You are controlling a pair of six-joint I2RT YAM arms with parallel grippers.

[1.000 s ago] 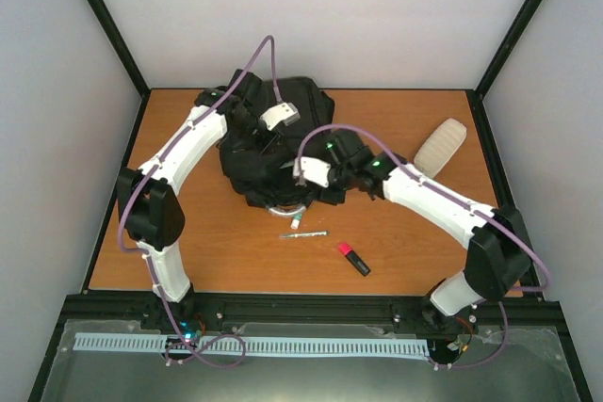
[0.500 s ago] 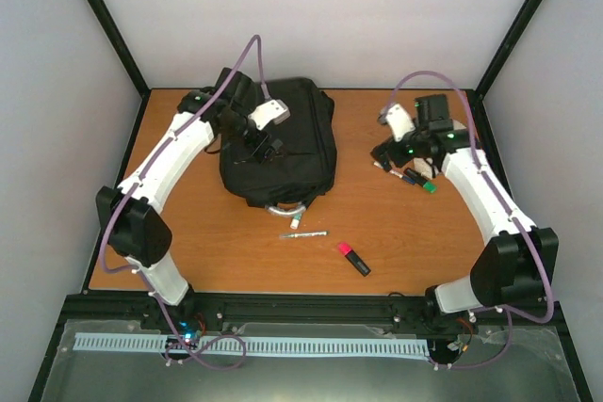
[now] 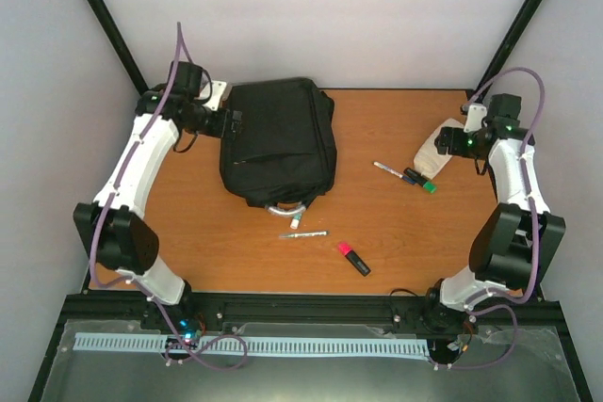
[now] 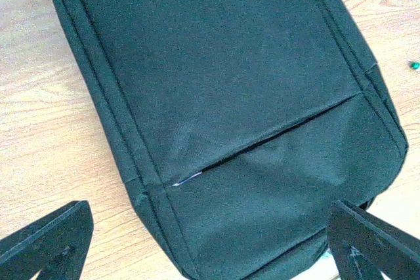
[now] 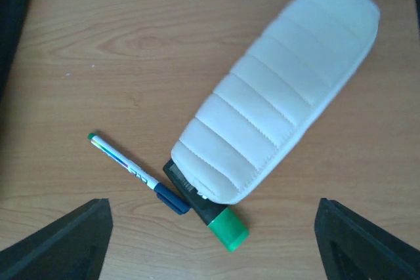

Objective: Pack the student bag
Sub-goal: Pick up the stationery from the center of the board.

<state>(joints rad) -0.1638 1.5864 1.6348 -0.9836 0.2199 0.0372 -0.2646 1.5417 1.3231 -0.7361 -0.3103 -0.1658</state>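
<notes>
Your left gripper (image 4: 210, 246) has its two dark fingers (image 4: 46, 244) spread wide with nothing between them. They hang over the large black soft fabric backpack (image 4: 223, 96) and, as far as I can judge, do not touch it. In the top view this student bag lies flat at about 11 o'clock from the middle of the brown wooden table (image 3: 188, 233). Its grey-silver loop handle (image 3: 285, 206) points to 6 o'clock, toward the arm bases.

Your right gripper (image 5: 216, 244) also has the fingers wide apart and holds nothing. It hovers over the white quilted soft pencil case (image 5: 275, 116), at about 2 o'clock on the table and well apart from the bag. I think it stands there to choose the next item. A black marker with a green cap (image 5: 220, 221) touches the near end of the case, and a thin white pen with a blue cap (image 5: 131, 168) lies just beside it.

A silver pen (image 3: 303, 233) and a pink and black highlighter (image 3: 354, 259) wait near 6 o'clock, not yet packed.

Some things you cannot see. Part of the marker is under the case. A seam, perhaps a pocket zip, crosses the bag, but I cannot tell if any opening is unzipped, nor what is inside. The frame cuts off most of each finger in both wrist views.
</notes>
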